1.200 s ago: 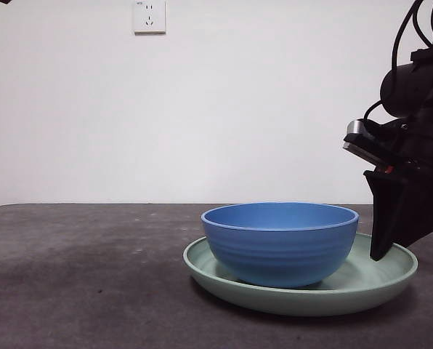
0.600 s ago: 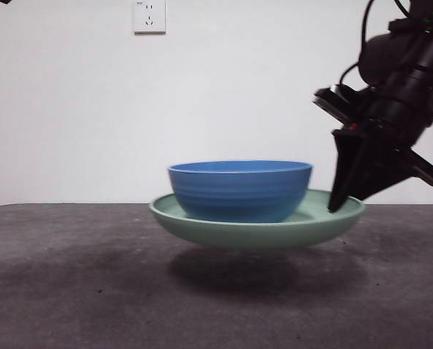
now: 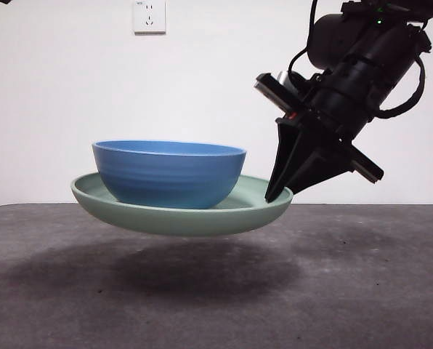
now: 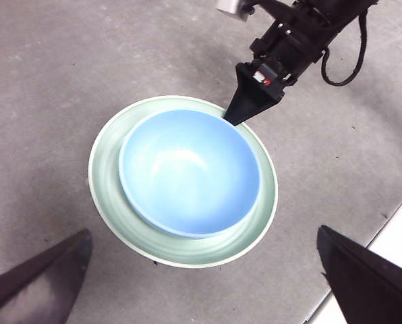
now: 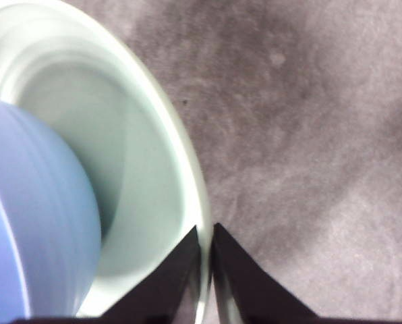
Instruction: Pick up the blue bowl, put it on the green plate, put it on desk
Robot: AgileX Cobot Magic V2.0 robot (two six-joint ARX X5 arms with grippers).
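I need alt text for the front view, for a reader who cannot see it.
The right gripper holds the green plate by its rim, above the desk, with the blue bowl sitting on the plate. A wall socket is behind.

This looks like a robot lab or test room. A bare white wall [image 3: 202,87] carries 1 white power socket [image 3: 149,15], and below it runs a plain dark grey speckled desk [image 3: 362,291] with black cabled arm hardware [image 3: 362,65] above.
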